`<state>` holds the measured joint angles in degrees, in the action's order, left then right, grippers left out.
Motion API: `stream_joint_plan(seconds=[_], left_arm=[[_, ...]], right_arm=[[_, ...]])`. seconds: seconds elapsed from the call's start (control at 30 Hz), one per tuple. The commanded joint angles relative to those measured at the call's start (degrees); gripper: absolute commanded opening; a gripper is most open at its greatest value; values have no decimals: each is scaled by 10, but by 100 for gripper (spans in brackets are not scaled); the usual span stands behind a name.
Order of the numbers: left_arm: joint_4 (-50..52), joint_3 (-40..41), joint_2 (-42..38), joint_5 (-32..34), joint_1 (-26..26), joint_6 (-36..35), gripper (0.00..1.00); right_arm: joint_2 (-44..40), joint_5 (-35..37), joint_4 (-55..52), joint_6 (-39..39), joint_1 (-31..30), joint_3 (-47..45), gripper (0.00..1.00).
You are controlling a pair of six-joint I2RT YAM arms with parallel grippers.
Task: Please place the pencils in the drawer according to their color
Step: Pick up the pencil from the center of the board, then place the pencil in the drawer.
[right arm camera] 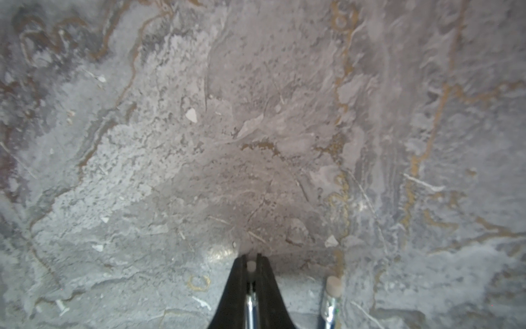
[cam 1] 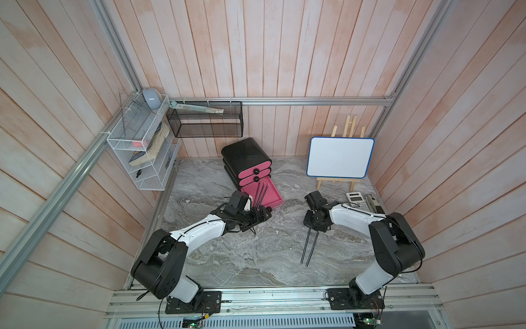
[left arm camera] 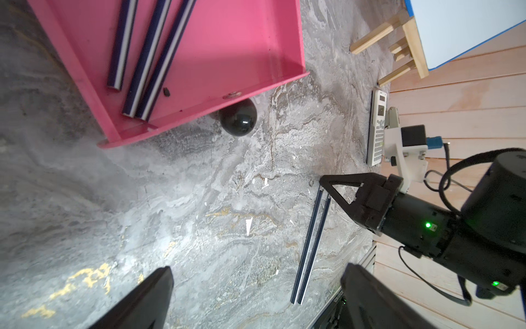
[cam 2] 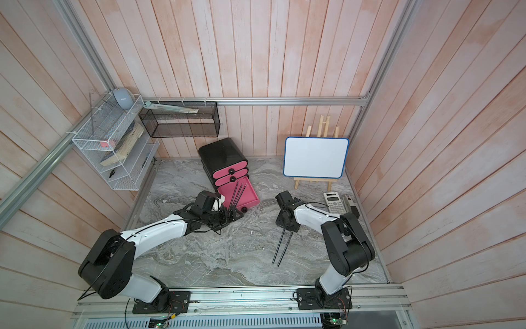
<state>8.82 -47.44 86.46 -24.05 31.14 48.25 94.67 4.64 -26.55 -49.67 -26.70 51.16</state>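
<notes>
Pencil [right arm camera: 250,306] pinched at its eraser end between your right gripper's [right arm camera: 251,260] closed-in jaws, black shaft lying on the table [cam 1: 227,256], trailing toward the front edge; the open bottom drawer [cam 1: 271,193] lies back and left of it, beside your spread left gripper [left arm camera: 257,269].

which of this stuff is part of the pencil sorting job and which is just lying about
Part of the job: three black pencils in the open bottom drawer; drawer cabinet; two black pencils on the table, one clamped in the fingers of the right gripper; left gripper, open.
Just lying about: whiteboard; calculator; white wire rack; black mesh basket.
</notes>
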Motion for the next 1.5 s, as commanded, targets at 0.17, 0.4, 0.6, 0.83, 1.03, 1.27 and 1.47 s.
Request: stream_joint_plan(seconds=[0.17, 0.4, 0.6, 0.83, 1.03, 1.27, 1.47], left_arm=[[-22, 33, -23, -23, -32, 14, 100], [-7, 34, -42, -23, -48, 8, 100], [0, 35, -54, -27, -72, 6, 100], [19, 18, -64, -39, -109, -9, 100], [37, -3, -62, -43, -122, -23, 100], [46, -11, -65, -43, -125, -25, 99], [49, -13, -67, -43, -127, -25, 99]], right_arm=[[9, -101, 3, -43, -19, 5, 0], [8, -132, 12, -62, -35, 83, 0], [29, -157, 35, -83, -46, 152, 0], [74, -167, 70, -114, -51, 226, 0], [131, -154, 94, -139, -51, 298, 0], [205, -130, 112, -158, -38, 388, 0], [261, -101, 89, -149, -19, 463, 0]])
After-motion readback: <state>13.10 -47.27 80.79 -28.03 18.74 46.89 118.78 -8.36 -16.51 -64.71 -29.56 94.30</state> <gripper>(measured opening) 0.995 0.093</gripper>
